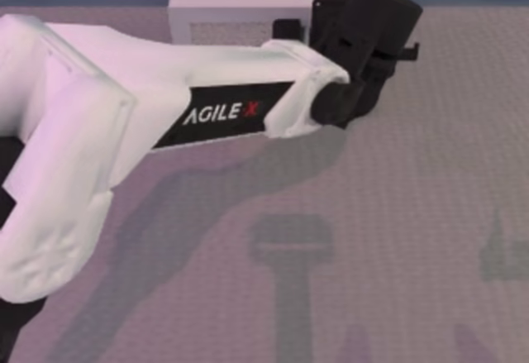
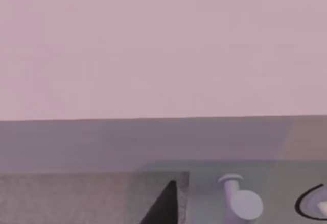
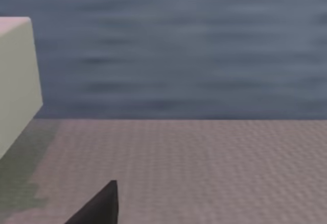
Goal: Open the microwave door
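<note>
- one arm is doing all the work: the left arm [image 1: 165, 115] stretches from the near left across the table [image 1: 397, 239] to the far edge, and the left gripper [image 1: 289, 29] sits right at the front of the microwave [image 1: 235, 3].
- the relation that matters: the microwave door [image 1: 227, 32] faces the near side, and the claw reaches its face from the front, just beside the door's right-hand edge where it meets the knob panel. the handle there runs vertical, so a pull toward the near side looks like the move, as a guess.
- claw state: can't tell how far open it is. the top view only shows a dark bit at the door, and the left wrist view shows one black fingertip [image 2: 166, 206] against the mesh, nothing clearly clamped.
- left arm is obviously the nearer one. the right gripper [image 3: 97, 208] hangs well apart at the right, looking past the microwave's side wall toward the far backdrop; only a dark tip shows, so no call there either.
- textures: the microwave is a smooth white box with flat faces, the door window is grey speckled mesh, and the door handle's round grey top [image 2: 240, 198] on a short stem pokes out next to it. the table has a fine woven, carpet-like grain.
- door looks shut for now, flush with the front.
</note>
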Robot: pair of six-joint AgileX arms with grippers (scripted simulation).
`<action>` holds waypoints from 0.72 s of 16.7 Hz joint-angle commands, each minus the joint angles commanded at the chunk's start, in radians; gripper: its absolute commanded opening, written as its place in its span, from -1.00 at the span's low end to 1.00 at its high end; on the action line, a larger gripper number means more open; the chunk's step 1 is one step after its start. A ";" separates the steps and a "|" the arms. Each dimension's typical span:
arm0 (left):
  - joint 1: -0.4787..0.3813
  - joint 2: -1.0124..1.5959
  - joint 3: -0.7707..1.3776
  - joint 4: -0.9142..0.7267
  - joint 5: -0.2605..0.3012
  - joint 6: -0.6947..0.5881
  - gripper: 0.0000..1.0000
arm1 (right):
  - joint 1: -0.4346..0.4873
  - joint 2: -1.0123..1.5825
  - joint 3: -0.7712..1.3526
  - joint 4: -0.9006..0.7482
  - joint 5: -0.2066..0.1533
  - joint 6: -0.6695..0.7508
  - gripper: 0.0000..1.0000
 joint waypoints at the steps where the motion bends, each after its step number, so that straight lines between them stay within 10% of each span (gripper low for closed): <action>1: 0.000 0.000 0.000 0.000 0.000 0.000 -0.96 | 0.000 0.000 0.000 0.000 0.000 0.000 1.00; 12: -0.060 -0.016 -0.026 -0.013 0.008 -0.005 -1.00 | 0.000 0.000 0.000 0.000 0.000 0.000 1.00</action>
